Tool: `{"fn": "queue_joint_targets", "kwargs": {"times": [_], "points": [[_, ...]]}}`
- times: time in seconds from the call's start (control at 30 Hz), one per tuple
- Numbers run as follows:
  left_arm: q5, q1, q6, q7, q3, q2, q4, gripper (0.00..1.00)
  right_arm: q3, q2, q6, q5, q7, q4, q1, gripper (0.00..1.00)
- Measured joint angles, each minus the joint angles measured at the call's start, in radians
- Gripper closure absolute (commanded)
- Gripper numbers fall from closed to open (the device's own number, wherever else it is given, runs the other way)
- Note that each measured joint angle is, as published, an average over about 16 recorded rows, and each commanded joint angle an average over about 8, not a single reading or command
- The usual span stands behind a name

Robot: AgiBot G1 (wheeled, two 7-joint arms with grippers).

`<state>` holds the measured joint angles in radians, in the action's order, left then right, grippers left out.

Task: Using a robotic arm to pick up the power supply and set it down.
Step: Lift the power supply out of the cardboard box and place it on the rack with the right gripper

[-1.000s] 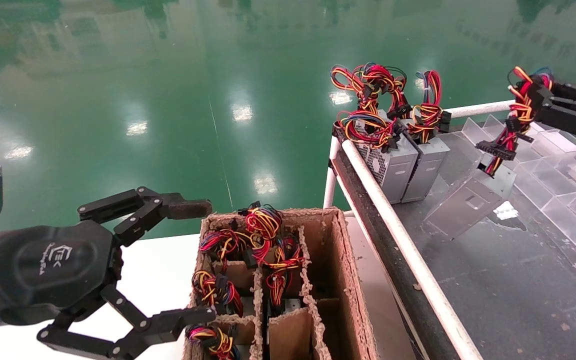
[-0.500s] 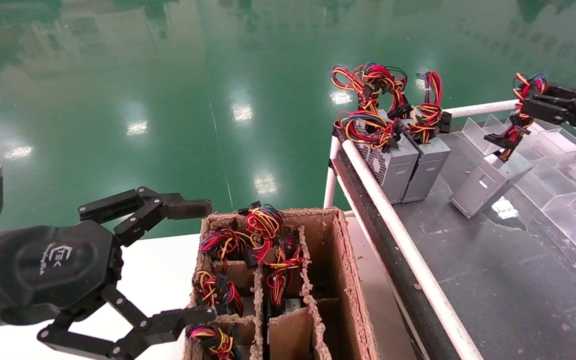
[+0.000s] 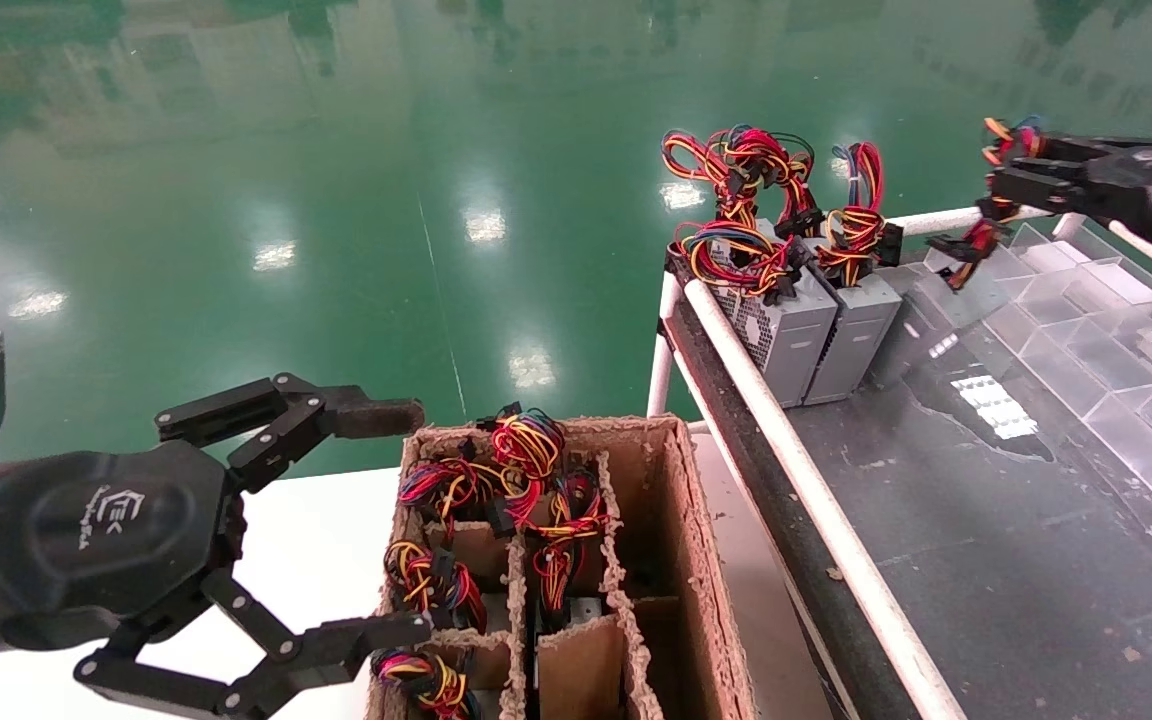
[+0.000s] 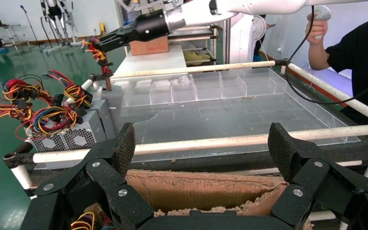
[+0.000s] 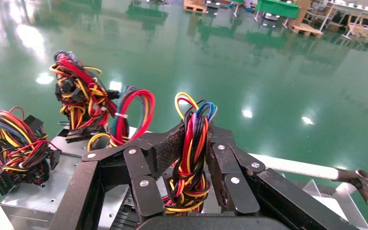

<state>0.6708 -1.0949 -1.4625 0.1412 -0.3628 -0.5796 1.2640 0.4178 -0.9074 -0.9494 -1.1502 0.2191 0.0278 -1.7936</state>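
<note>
The dark counter (image 3: 1036, 560) lies mostly bare inside its white rail (image 3: 816, 500). At its far edge the right hand (image 3: 1011, 170) pinches the wire bundle of the power supply (image 3: 921, 315), which sits just beside several others. The left hand (image 3: 376, 520), fingers spread wide, hangs by the cardboard box (image 3: 681, 560).

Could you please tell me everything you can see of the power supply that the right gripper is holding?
The power supply is a small grey sheet-metal box hanging from its looped bundle of red, yellow, orange, black and blue wires. The right gripper is shut on that bundle alone, not on the box. A black connector dangles partway down. The box hangs low, close beside the standing power supplies at the table corner. Whether it touches the table cannot be told.
</note>
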Motion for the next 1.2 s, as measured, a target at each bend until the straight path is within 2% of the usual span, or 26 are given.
{"fn": "queue_joint_targets", "kwargs": {"times": [0.47,1.2], "points": [[0.0,0.0,0.0,0.0,0.0,0.0,0.0,0.0,0.024,-0.098,0.097,-0.036,0.025,-0.016,-0.033,1.0],[0.0,0.0,0.0,0.0,0.0,0.0,0.0,0.0,0.033,-0.201,0.182,-0.047,0.058,-0.022,-0.051,1.0]]}}
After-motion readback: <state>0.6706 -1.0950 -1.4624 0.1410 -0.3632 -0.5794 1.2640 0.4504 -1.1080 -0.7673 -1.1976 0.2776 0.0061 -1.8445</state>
